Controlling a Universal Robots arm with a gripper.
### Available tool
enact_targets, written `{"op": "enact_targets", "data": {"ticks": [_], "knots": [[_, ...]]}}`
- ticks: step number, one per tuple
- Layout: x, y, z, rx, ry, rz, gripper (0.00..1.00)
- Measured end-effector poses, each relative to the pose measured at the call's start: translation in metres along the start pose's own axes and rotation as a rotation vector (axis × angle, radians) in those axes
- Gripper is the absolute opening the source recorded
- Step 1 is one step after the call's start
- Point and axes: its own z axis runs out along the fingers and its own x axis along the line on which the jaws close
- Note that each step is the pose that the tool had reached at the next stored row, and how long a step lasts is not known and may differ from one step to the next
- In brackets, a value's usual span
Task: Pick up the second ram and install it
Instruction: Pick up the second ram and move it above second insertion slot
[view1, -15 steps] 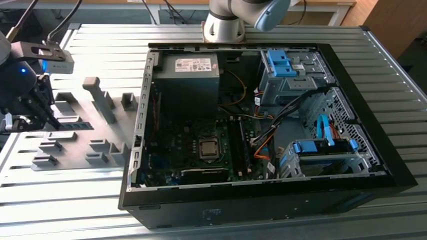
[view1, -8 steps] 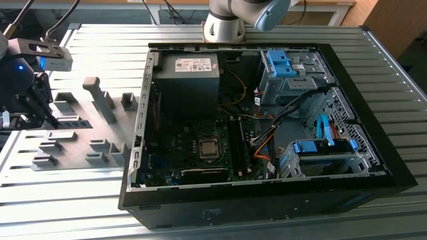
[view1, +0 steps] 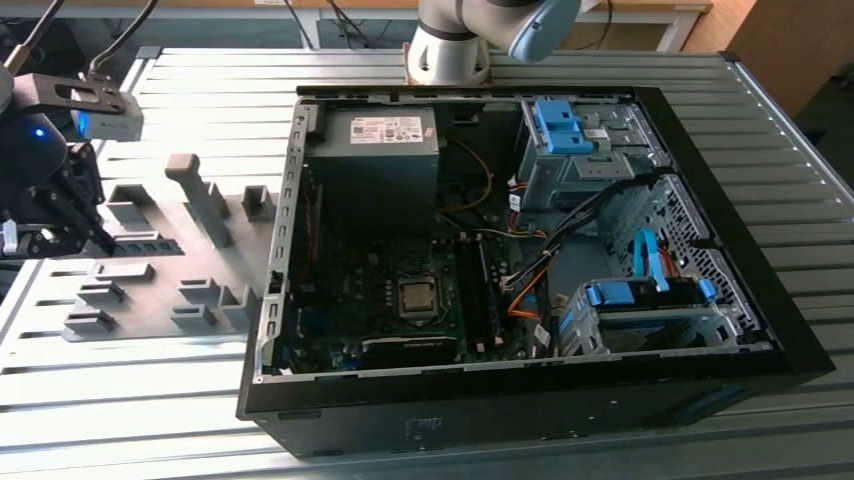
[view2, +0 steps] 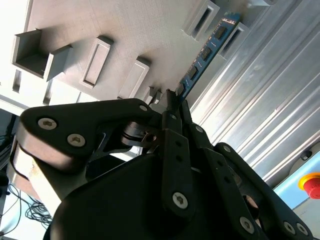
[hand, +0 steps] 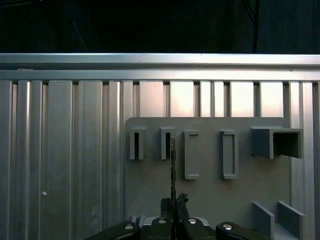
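Second ram (view2: 204, 54): thin blue-teal board w/ dark chips; one end pinched in gripper (view2: 171, 97); edge-on in first wrist view

On the desk (view1: 134, 400) the computer case (view1: 467, 425) lies at the exterior view's right, the fixture plate (view1: 140, 300) beside it leftward. Over the plate, the gripper (view2: 171, 99) grips the second ram (view2: 207, 50).

Tool (view2: 169, 96) tight on the second ram (view2: 205, 52)

The second ram's (view2: 206, 55) near end disappears between the gripper's (view2: 171, 97) jaws. The exterior view's upper edge cuts off the arm (view1: 447, 45); the second wrist view's edge crops a red button (view2: 311, 185).
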Motion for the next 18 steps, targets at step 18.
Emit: {"op": "enact_targets", "data": {"ticks": [18], "knots": [[-0.0001,0.0001,-0.0066,-0.0001,-0.0013,0.000,0.14]]}}
